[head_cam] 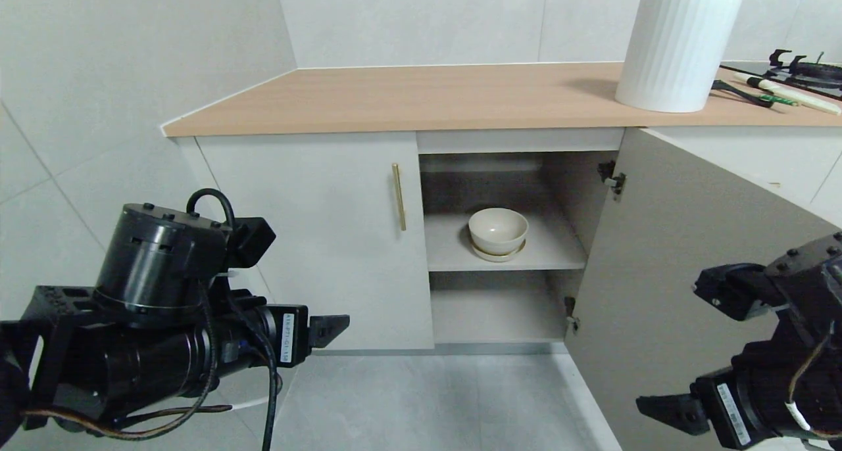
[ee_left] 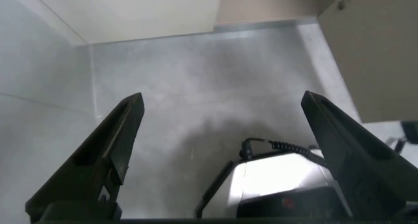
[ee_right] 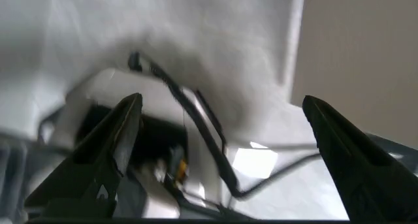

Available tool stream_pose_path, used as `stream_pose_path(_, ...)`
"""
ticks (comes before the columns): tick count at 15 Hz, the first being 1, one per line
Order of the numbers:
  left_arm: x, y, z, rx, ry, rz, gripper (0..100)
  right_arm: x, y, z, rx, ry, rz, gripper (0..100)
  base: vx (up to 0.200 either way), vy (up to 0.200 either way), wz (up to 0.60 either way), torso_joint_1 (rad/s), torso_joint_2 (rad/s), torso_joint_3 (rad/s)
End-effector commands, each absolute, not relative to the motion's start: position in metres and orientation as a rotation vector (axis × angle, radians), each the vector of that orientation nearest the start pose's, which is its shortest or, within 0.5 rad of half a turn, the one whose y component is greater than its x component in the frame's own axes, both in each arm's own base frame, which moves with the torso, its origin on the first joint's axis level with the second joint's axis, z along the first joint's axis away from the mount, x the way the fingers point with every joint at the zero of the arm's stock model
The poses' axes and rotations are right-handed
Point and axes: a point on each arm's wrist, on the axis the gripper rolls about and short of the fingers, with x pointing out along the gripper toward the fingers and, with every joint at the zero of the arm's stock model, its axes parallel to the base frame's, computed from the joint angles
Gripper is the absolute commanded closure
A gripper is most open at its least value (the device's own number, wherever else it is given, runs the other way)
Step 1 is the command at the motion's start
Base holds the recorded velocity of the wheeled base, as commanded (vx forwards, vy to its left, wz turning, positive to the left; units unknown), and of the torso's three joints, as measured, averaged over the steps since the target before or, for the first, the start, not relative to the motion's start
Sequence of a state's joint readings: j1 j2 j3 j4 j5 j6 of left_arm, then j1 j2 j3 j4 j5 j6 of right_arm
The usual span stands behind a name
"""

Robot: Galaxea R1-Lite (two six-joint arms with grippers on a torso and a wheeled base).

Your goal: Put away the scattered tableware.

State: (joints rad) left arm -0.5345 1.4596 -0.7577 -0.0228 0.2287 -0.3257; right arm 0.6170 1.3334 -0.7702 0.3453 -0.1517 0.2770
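Head view: I see the bowl [head_cam: 498, 231] on the cupboard shelf, ahead of my right gripper [head_cam: 668, 346] and above it. Left wrist view: the left gripper [ee_left: 222, 106] is spread wide, empty. Right wrist view: also wide, empty; the open door [ee_right: 366, 54] seems just beside it, so I may knock it.

Shows the right gripper [ee_right: 222, 101] spread wide, with nothing held between its two dark fingers [ee_right: 111, 145]. Looks past them onto pale grey floor [ee_right: 196, 28]. Catches a plain beige cabinet door [ee_right: 366, 48] beside one finger, rising upright from that floor.
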Motion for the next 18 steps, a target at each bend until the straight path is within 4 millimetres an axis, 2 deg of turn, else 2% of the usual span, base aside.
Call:
stream_pose_path(1,0.199,-0.112,0.179,-0.059,0.671,-0.187,0,0.135,0.097,0.188,-0.134,0.886,0.352,0,0.0,-0.2,0.0,0.007,0.0,0.007)
stream_pose_path(7,0.201,-0.113,0.176,-0.056,0.68,-0.184,0,0.114,0.081,0.192,-0.243,0.992,0.341,0,0.0,-0.2,0.0,0.003,0.0,0.002)
stream_pose_path(10,0.201,-0.113,0.176,-0.056,0.68,-0.184,0,0.103,0.072,0.196,-0.302,1.007,0.365,0,0.0,0.0,0.0,0.0,0.0,0.0)
stream_pose_path(18,0.2,-0.113,0.177,-0.058,0.676,-0.186,0,0.119,0.048,0.198,-0.286,0.998,0.12,0,0.0,0.0,0.0,0.0,0.0,0.0)
